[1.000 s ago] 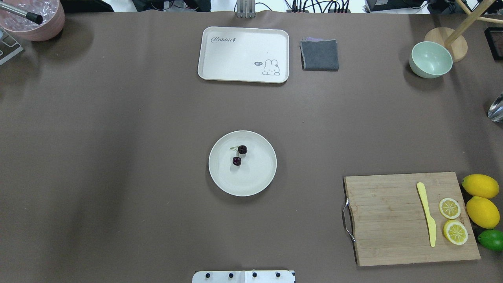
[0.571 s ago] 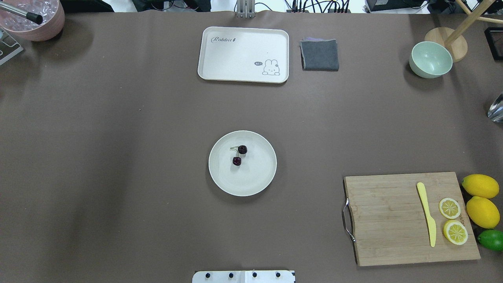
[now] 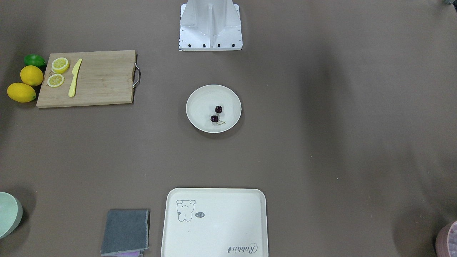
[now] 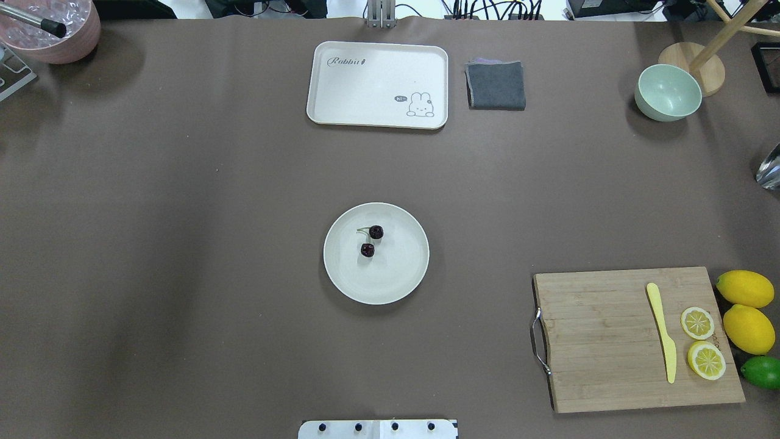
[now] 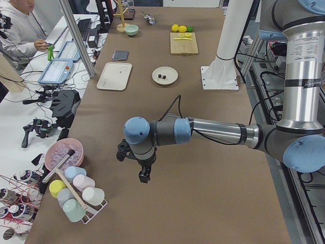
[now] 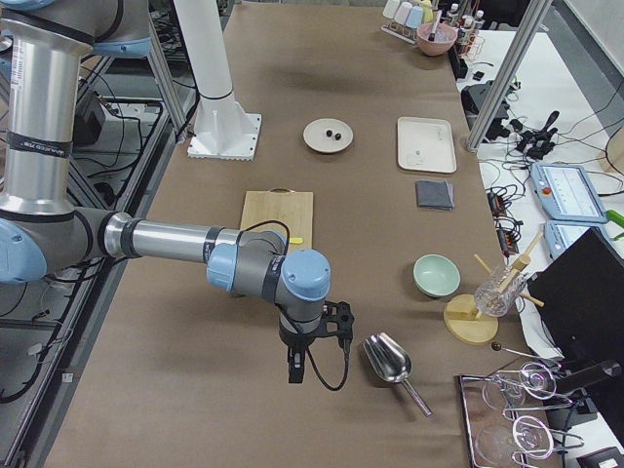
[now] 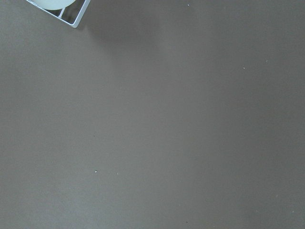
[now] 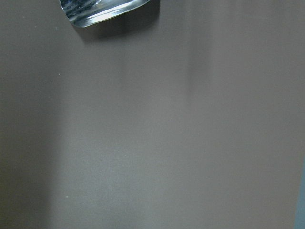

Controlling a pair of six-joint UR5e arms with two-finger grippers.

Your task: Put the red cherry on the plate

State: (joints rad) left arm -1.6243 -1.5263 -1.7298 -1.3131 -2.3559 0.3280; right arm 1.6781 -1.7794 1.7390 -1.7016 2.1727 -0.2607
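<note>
The red cherry [image 4: 376, 231], a pair of tiny dark fruits joined by thin stems, lies inside the round cream plate [image 4: 390, 277] at the table's middle; the cherry [image 3: 218, 109] and plate [image 3: 200, 107] also show in the front-facing view. Neither gripper is near it. My left gripper [image 5: 143, 178] hangs over bare table far toward the robot's left end, seen only in the exterior left view. My right gripper [image 6: 295, 375] hangs near the opposite end, seen only in the exterior right view. I cannot tell whether either is open or shut.
A cream tray [image 4: 378, 84], grey cloth [image 4: 496, 85] and mint bowl [image 4: 668, 92] sit at the far side. A cutting board [image 4: 609, 341] carries a yellow knife [image 4: 662, 332] and lemon slices, with lemons [image 4: 744, 288] and a lime beside it. A metal scoop [image 6: 388, 359] lies by the right gripper.
</note>
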